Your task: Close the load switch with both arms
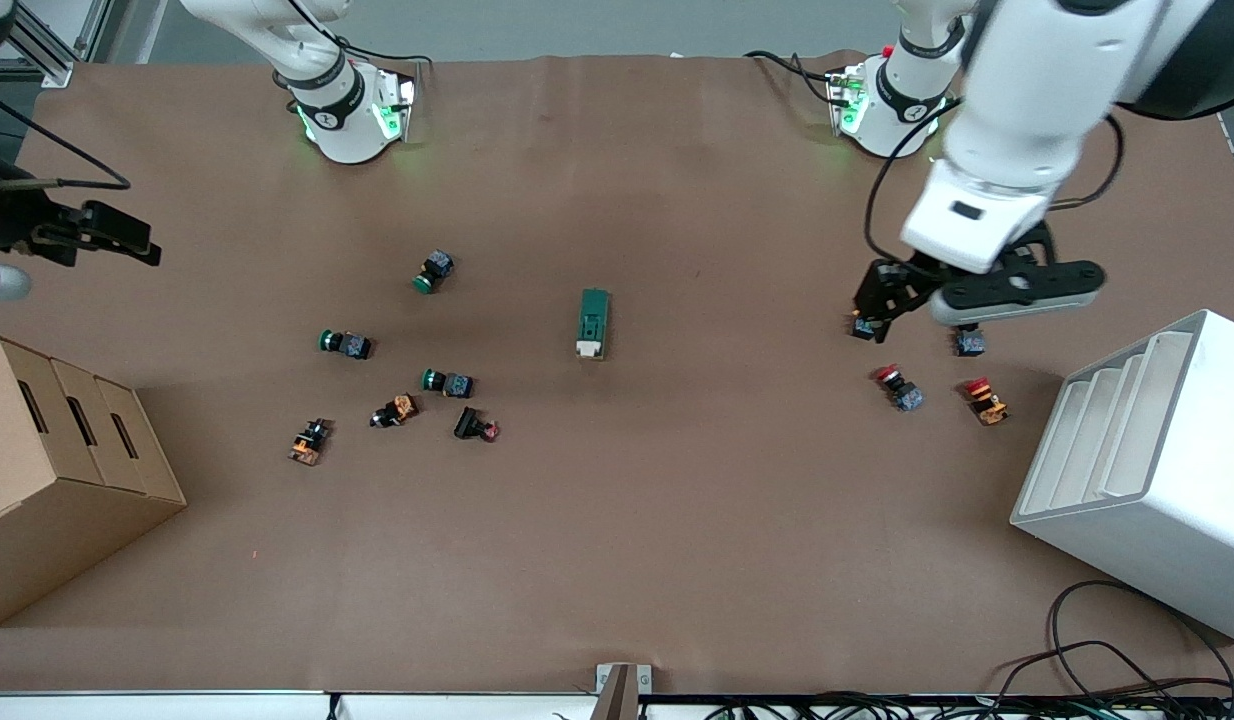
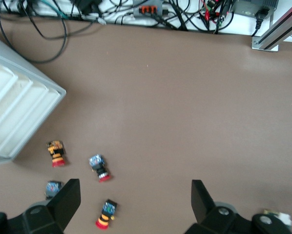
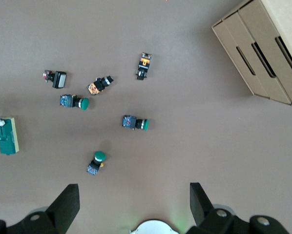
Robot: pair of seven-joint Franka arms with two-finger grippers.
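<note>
The load switch (image 1: 594, 322) is a dark-green block lying flat mid-table, its cream-white lever end nearer the front camera. It also shows in the right wrist view (image 3: 5, 136). My left gripper (image 1: 1012, 300) (image 2: 136, 202) is open and empty, hovering over a group of red-capped push buttons (image 1: 899, 388) toward the left arm's end of the table. My right gripper (image 1: 117, 238) (image 3: 134, 204) is open and empty, raised high over the right arm's end of the table. Neither gripper touches the switch.
Green-capped buttons (image 1: 434, 270) (image 1: 344, 343) (image 1: 447, 381) and orange ones (image 1: 395, 410) lie between the switch and a cardboard box (image 1: 67, 470). A white slotted rack (image 1: 1147, 470) stands at the left arm's end. Cables (image 1: 1127, 650) lie at the front edge.
</note>
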